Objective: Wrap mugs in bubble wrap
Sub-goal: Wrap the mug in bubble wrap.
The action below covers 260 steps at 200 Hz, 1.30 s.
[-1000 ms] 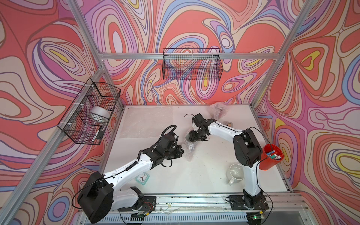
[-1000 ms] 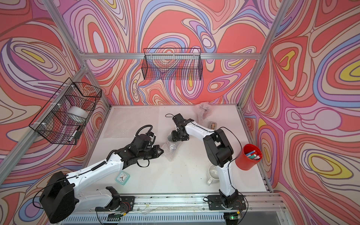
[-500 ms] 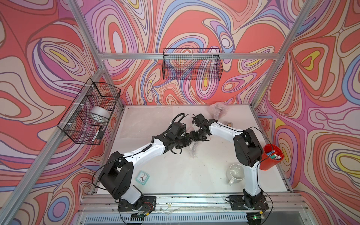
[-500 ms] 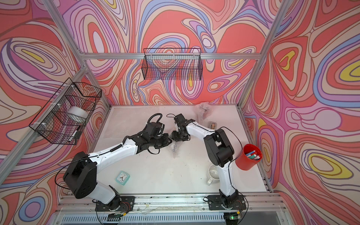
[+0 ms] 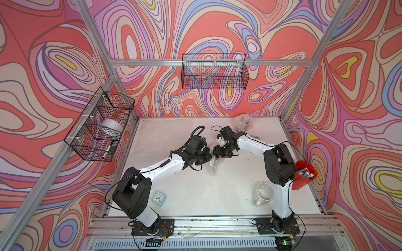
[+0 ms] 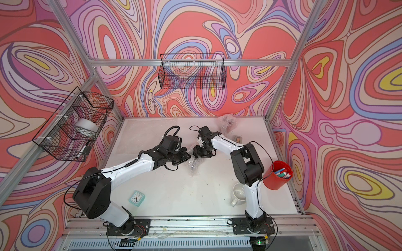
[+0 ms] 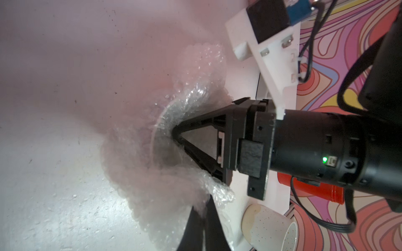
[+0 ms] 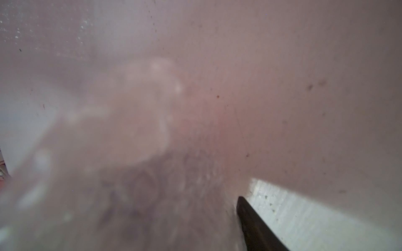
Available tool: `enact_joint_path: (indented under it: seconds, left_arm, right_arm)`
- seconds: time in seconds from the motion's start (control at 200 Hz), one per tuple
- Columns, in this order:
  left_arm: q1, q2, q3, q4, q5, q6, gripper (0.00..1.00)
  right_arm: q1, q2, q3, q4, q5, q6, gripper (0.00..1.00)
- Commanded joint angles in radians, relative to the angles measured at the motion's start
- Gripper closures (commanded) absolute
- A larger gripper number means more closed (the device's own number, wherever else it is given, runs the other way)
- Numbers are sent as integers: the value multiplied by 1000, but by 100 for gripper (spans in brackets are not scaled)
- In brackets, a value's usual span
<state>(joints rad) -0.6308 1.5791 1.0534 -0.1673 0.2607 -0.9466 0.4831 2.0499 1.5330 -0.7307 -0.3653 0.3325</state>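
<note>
Bubble wrap: a crumpled clear sheet (image 5: 213, 166) (image 6: 192, 166) is bunched at mid-table. It is well apart from the white mug (image 5: 264, 192), to that mug's left and farther from the arm bases.
Pale rim: a curved pale edge (image 7: 155, 130) is seen through the wrap in the left wrist view. No more of it can be made out.
Left gripper: the left gripper (image 5: 210, 155) (image 7: 202, 208) is placed beyond the white mug and to its left. Its jaws are pressed together, and a fold of the wrap is pinched between them.
Right gripper: the right gripper (image 5: 215, 152) (image 7: 174, 132) is set just beside the left one, its tip buried in the wrap at the pale rim. Its jaws are parted partway, but just how far cannot be told. Only one dark finger (image 8: 250, 217) is shown by its own camera, and the rest is blurred by plastic.
White mug: it is stood upright, mouth up and bare.
Second bundle: a pinkish wad of wrap (image 5: 243, 121) is left well behind the white mug, at the back wall.
Flat sheet: a sheet (image 5: 156, 139) is spread far to the white mug's left and behind it.
Red cup: the red cup (image 5: 303, 178), with markers in it, is placed near the white mug's right.
Clock: a teal clock (image 5: 159, 197) is laid well to the white mug's left.
</note>
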Motion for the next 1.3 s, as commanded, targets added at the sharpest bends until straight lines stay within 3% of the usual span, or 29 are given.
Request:
enact_joint_path:
  seconds: [0.0,0.19,0.386,0.751,1.032,1.297]
  left_arm:
    - [13,15,43,-1,-16,-3,98]
    - [21,51,114,-49,-4,17,97]
    - [25,105,187,-104,18,22,97]
    - [26,233,322,-170,78,17,97]
    - [28,364,388,-233,89,-9,97]
    - [38,404,367,-264,66,-29,97]
  right_arm:
    - [-15,-66,-10,-49,-40,5,36]
    - [-33,-106,-7,-61,-33,3,36]
    - [-43,-121,-16,-52,-7,3,44]
    - [-42,-57,-10,12,-71,-55,56]
    - [-42,-49,-21,34,-63,-61,57]
    - [-71,-196,-151,123,24,-15,50]
